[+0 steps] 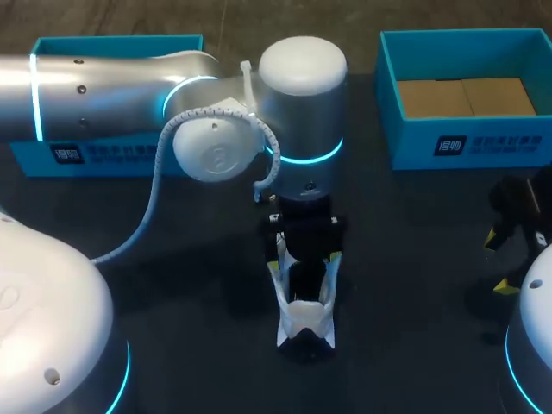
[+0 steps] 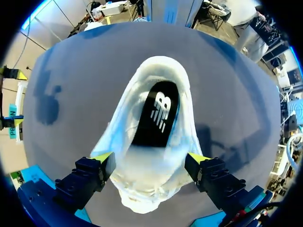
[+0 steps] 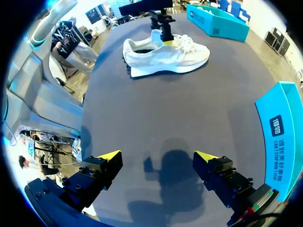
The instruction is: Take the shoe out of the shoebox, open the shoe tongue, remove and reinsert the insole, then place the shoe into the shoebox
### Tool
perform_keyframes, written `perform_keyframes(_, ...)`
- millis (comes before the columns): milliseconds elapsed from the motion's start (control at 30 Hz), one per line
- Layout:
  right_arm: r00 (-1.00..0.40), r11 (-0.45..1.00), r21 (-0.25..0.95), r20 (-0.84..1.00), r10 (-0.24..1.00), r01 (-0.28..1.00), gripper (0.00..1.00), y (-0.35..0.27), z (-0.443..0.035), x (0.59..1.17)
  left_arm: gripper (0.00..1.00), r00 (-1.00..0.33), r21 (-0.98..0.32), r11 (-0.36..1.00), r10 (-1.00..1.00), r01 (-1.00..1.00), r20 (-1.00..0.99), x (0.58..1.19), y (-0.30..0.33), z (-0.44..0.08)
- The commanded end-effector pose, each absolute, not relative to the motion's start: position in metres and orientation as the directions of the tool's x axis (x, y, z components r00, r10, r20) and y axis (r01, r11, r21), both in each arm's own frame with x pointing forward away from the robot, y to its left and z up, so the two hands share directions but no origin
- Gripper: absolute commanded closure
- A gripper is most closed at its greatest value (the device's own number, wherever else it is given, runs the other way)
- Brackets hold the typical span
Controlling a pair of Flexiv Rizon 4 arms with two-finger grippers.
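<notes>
Head view: at lower centre the left gripper (image 1: 307,256) spreads the white shoe's opening on the dark table (image 1: 414,285), with the shoebox (image 1: 466,142) at upper right. Left wrist view: wide-set fingers (image 2: 103,158) touch both of the shoe's sides from within, the black insole (image 2: 156,113) exposed — a steady hold likely matters here. Right wrist view: the right gripper (image 3: 156,158) is spread and empty — free to pull the insole.

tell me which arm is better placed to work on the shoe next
Left, probably. The left gripper spreads the shoe's opening, fingers against both sides from within, the insole just ahead. The right gripper hangs open over bare table, well away from it.
</notes>
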State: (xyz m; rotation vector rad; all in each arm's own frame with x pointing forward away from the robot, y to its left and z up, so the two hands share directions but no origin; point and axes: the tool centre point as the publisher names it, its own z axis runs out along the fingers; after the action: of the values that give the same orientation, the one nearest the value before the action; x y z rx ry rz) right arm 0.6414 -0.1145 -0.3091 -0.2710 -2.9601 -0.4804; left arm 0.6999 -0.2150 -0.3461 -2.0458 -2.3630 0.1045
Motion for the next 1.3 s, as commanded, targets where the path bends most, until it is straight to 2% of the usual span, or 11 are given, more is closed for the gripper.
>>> perform_keyframes(33, -0.975, 0.934, 0.298, 0.155, 0.157, 0.197, 0.0, -0.114, -0.309, 0.64, 0.01, -0.118, -0.062, 0.115, 0.992, 0.991, -0.044, 0.7, -0.214, -0.343)
perform_keyframes(267, -0.975, 0.934, 0.298, 0.155, 0.157, 0.197, 0.0, -0.114, -0.309, 0.64, 0.02, -0.099, -0.041, 0.097, 0.994, 0.994, -0.048, 0.702, -0.22, -0.336)
perform_keyframes(500, -0.975, 0.934, 0.298, 0.155, 0.157, 0.197, 0.0, -0.114, -0.309, 0.64, 0.02, -0.137, 0.02, 0.139, 0.988, 0.99, -0.068, 0.715, -0.21, -0.307)
perform_keyframes(633, -0.975, 0.934, 0.298, 0.155, 0.157, 0.197, 0.0, -0.114, -0.309, 0.64, 0.05, -0.127, -0.001, 0.127, 0.986, 0.992, -0.105, 0.712, -0.204, -0.288)
perform_keyframes(700, -0.975, 0.934, 0.298, 0.155, 0.157, 0.197, 0.0, -0.114, -0.309, 0.64, 0.13, -0.116, -0.027, 0.113, 0.985, 0.993, -0.125, 0.706, -0.202, -0.282)
perform_keyframes(733, -0.975, 0.934, 0.298, 0.155, 0.157, 0.197, 0.0, -0.114, -0.309, 0.64, 0.22, -0.115, -0.043, 0.111, 0.985, 0.993, -0.13, 0.702, -0.201, -0.279)
perform_keyframes(767, -0.975, 0.934, 0.298, 0.155, 0.157, 0.197, 0.0, -0.114, -0.309, 0.64, 0.34, -0.115, -0.048, 0.109, 0.985, 0.993, -0.132, 0.701, -0.201, -0.279)
perform_keyframes(800, -0.975, 0.934, 0.298, 0.155, 0.157, 0.197, 0.0, -0.114, -0.309, 0.64, 0.52, -0.102, -0.053, 0.095, 0.986, 0.994, -0.13, 0.697, -0.2, -0.278)
perform_keyframes(1067, -0.975, 0.934, 0.298, 0.155, 0.157, 0.197, 0.0, -0.114, -0.309, 0.64, 0.62, -0.032, -0.001, 0.032, 0.994, 0.999, -0.104, 0.689, -0.199, -0.294)
perform_keyframes(1300, -0.975, 0.934, 0.298, 0.155, 0.157, 0.197, 0.0, -0.114, -0.309, 0.64, 0.64, 0.011, -0.016, -0.013, 0.996, 1.0, -0.09, 0.69, -0.207, -0.322)
